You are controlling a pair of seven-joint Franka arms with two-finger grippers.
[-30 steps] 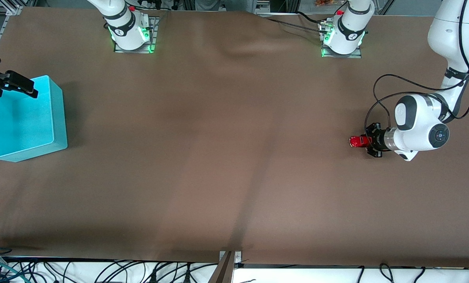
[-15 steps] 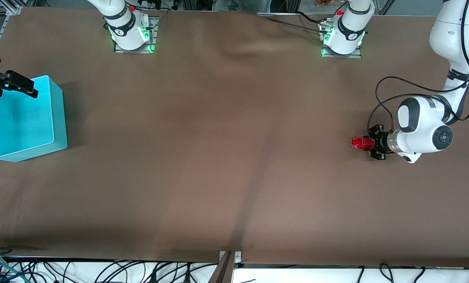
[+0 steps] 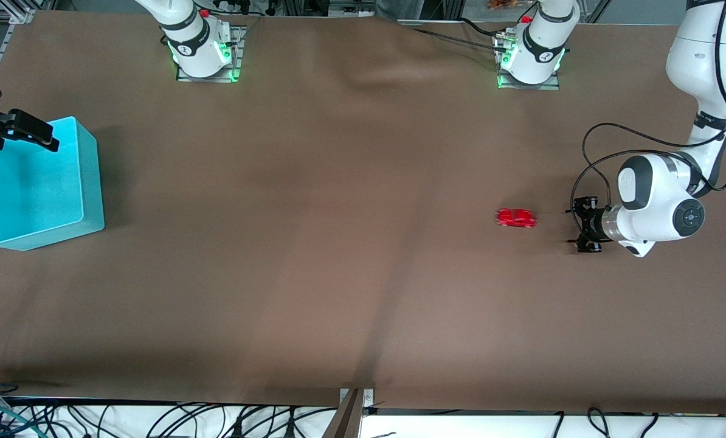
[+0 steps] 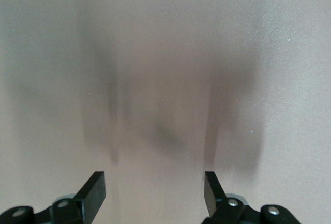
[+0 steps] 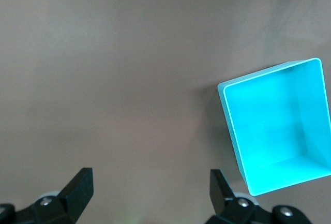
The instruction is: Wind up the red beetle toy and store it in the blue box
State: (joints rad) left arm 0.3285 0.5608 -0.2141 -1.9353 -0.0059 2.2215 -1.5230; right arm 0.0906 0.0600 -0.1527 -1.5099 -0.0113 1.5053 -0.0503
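The red beetle toy (image 3: 517,218) stands free on the brown table, slightly blurred, a short way from my left gripper (image 3: 580,225) toward the right arm's end. The left gripper is low by the table and open, with only bare table between its fingers (image 4: 93,187); the toy does not show in the left wrist view. The blue box (image 3: 93,182) stands open-topped at the right arm's end of the table. My right gripper (image 3: 50,137) waits over the box's rim, open and empty. In the right wrist view the blue box (image 5: 235,131) lies off to one side of the gripper (image 5: 150,190).
Both arm bases (image 3: 202,52) (image 3: 530,61) stand along the table's edge farthest from the front camera. A black cable (image 3: 594,146) loops from the left arm over the table near its wrist. Brown table stretches between toy and box.
The left gripper has opened and let go of the toy. The toy has rolled away from it toward the right arm's end, and the gripper has drawn back slightly. The right arm has not moved.
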